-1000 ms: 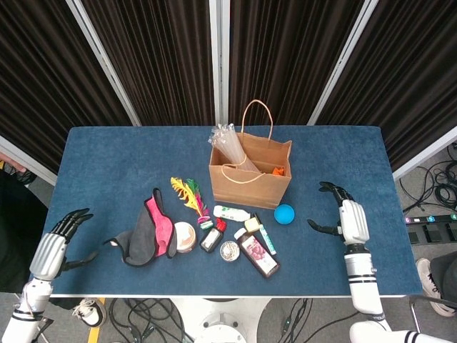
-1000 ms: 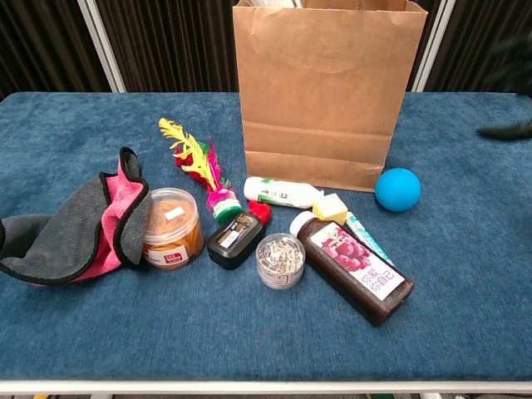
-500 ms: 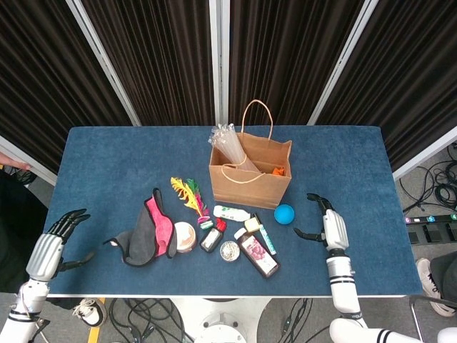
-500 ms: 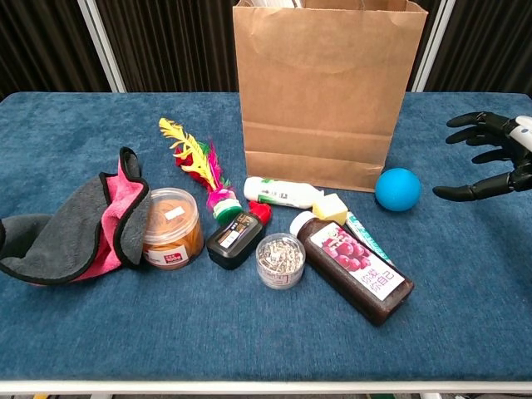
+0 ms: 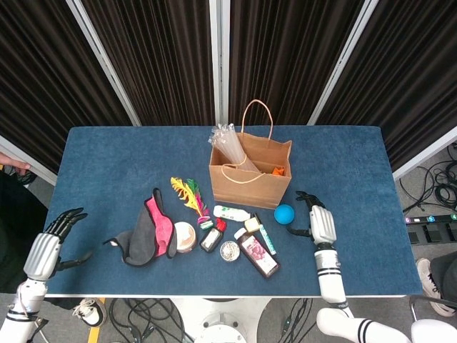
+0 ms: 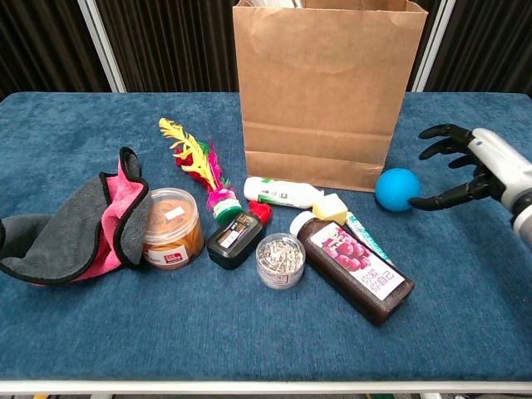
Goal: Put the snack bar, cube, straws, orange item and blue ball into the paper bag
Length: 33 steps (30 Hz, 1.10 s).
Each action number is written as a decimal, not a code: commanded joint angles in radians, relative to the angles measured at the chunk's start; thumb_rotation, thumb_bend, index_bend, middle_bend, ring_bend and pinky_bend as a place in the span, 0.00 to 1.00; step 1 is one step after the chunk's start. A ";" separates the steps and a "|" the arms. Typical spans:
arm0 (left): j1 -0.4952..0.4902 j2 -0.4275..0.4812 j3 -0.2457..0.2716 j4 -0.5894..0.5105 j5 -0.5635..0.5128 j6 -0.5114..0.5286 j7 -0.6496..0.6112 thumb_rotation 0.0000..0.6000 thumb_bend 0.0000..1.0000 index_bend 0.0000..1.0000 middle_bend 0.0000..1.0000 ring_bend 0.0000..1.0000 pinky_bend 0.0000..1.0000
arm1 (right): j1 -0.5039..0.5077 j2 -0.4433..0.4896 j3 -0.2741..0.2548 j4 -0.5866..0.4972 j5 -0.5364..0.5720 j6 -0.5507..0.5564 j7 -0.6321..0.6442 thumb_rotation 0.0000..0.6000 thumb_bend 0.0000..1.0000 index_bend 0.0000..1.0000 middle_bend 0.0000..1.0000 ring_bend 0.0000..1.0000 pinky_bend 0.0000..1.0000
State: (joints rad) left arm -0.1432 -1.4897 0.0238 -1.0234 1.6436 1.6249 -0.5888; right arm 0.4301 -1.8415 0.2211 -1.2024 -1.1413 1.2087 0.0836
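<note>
A right robot hand (image 6: pixel 474 170), fingers spread and holding nothing, hovers just beside a blue ball (image 6: pixel 397 189) on a blue-covered desk (image 5: pixel 107 164); its thumb tip is near the ball's side, though contact cannot be confirmed. The ball lies at the right front corner of an upright brown paper bag (image 6: pixel 320 91), from which a bundle of clear straws (image 5: pixel 227 143) juts, with an orange item (image 5: pixel 279 171) visible inside. The left robot hand (image 5: pixel 44 250), also open, hangs off the desk's near left edge. The ball looks to be the step in hand: the next move calls for closing the fingers round it, lifting it clear of the bag's rim and releasing it inside. A small yellow cube (image 6: pixel 330 208) lies among the clutter in front of the bag.
</note>
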 commanded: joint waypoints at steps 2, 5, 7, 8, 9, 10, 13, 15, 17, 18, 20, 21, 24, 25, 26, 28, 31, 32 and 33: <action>0.000 -0.001 -0.001 0.004 -0.003 -0.001 -0.005 1.00 0.24 0.24 0.23 0.15 0.24 | 0.009 -0.021 0.008 0.021 0.001 -0.017 -0.020 1.00 0.02 0.18 0.29 0.15 0.20; 0.002 -0.001 -0.003 0.009 -0.006 -0.001 -0.011 1.00 0.24 0.24 0.23 0.15 0.24 | 0.010 -0.032 0.013 0.033 0.003 -0.023 -0.030 1.00 0.03 0.18 0.29 0.15 0.20; 0.002 -0.001 -0.004 0.012 -0.007 0.000 -0.014 1.00 0.24 0.24 0.23 0.15 0.24 | 0.010 -0.037 0.016 0.038 0.003 -0.025 -0.034 1.00 0.04 0.18 0.29 0.15 0.20; 0.003 -0.002 -0.004 0.013 -0.007 0.001 -0.016 1.00 0.24 0.24 0.23 0.15 0.24 | 0.010 -0.040 0.017 0.042 0.003 -0.026 -0.036 1.00 0.04 0.18 0.29 0.16 0.20; 0.004 -0.003 -0.004 0.015 -0.008 0.002 -0.018 1.00 0.24 0.24 0.23 0.15 0.24 | 0.010 -0.043 0.018 0.045 0.004 -0.027 -0.038 1.00 0.04 0.18 0.29 0.16 0.20; 0.005 -0.003 -0.004 0.016 -0.008 0.002 -0.019 1.00 0.24 0.24 0.23 0.15 0.24 | 0.010 -0.046 0.020 0.047 0.004 -0.028 -0.039 1.00 0.04 0.18 0.30 0.16 0.20; 0.006 -0.005 -0.005 0.019 -0.009 0.004 -0.023 1.00 0.24 0.24 0.23 0.15 0.24 | 0.008 -0.056 0.022 0.059 0.003 -0.028 -0.049 1.00 0.05 0.19 0.30 0.17 0.21; 0.006 -0.005 -0.006 0.019 -0.010 0.003 -0.025 1.00 0.24 0.24 0.23 0.15 0.24 | 0.008 -0.063 0.023 0.068 0.002 -0.029 -0.053 1.00 0.05 0.20 0.31 0.18 0.22; 0.006 -0.005 -0.007 0.021 -0.010 0.004 -0.026 1.00 0.24 0.24 0.23 0.15 0.24 | 0.007 -0.068 0.025 0.074 0.005 -0.035 -0.053 1.00 0.06 0.21 0.32 0.19 0.23; 0.006 -0.005 -0.007 0.021 -0.010 0.005 -0.026 1.00 0.24 0.24 0.23 0.15 0.24 | 0.008 -0.070 0.027 0.077 0.005 -0.036 -0.055 1.00 0.06 0.22 0.33 0.20 0.24; 0.006 -0.005 -0.007 0.021 -0.011 0.005 -0.027 1.00 0.24 0.24 0.23 0.15 0.24 | 0.009 -0.075 0.028 0.083 0.004 -0.037 -0.058 1.00 0.07 0.24 0.34 0.21 0.25; 0.007 -0.006 -0.007 0.022 -0.011 0.004 -0.027 1.00 0.24 0.24 0.23 0.15 0.24 | 0.009 -0.078 0.029 0.087 0.003 -0.038 -0.059 1.00 0.07 0.25 0.34 0.22 0.26; 0.008 -0.007 -0.006 0.024 -0.012 0.003 -0.027 1.00 0.24 0.24 0.23 0.15 0.24 | 0.009 -0.084 0.032 0.096 0.003 -0.042 -0.063 1.00 0.08 0.27 0.36 0.24 0.28; 0.008 -0.007 -0.006 0.025 -0.012 0.002 -0.028 1.00 0.24 0.24 0.23 0.15 0.24 | 0.009 -0.086 0.034 0.097 0.004 -0.044 -0.064 1.00 0.08 0.28 0.36 0.24 0.29; 0.008 -0.008 -0.006 0.025 -0.013 0.001 -0.029 1.00 0.24 0.24 0.23 0.15 0.24 | 0.010 -0.087 0.035 0.099 0.005 -0.046 -0.065 1.00 0.08 0.28 0.36 0.24 0.29; 0.009 -0.008 -0.005 0.026 -0.013 0.000 -0.030 1.00 0.24 0.24 0.23 0.15 0.24 | 0.010 -0.092 0.037 0.105 0.002 -0.045 -0.065 1.00 0.09 0.29 0.37 0.25 0.30; 0.011 -0.008 -0.005 0.027 -0.013 0.002 -0.031 1.00 0.24 0.24 0.23 0.15 0.24 | 0.009 -0.097 0.039 0.112 -0.004 -0.039 -0.065 1.00 0.10 0.32 0.39 0.27 0.33; 0.011 -0.008 -0.005 0.028 -0.013 0.002 -0.032 1.00 0.24 0.24 0.23 0.15 0.24 | 0.009 -0.098 0.040 0.114 -0.005 -0.038 -0.065 1.00 0.11 0.34 0.40 0.29 0.34; 0.011 -0.008 -0.005 0.028 -0.013 0.002 -0.032 1.00 0.24 0.24 0.23 0.15 0.24 | 0.008 -0.099 0.041 0.116 -0.006 -0.037 -0.065 1.00 0.13 0.35 0.40 0.29 0.35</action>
State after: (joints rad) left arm -0.1322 -1.4980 0.0184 -0.9955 1.6303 1.6270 -0.6210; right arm 0.4383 -1.9402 0.2618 -1.0869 -1.1469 1.1713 0.0189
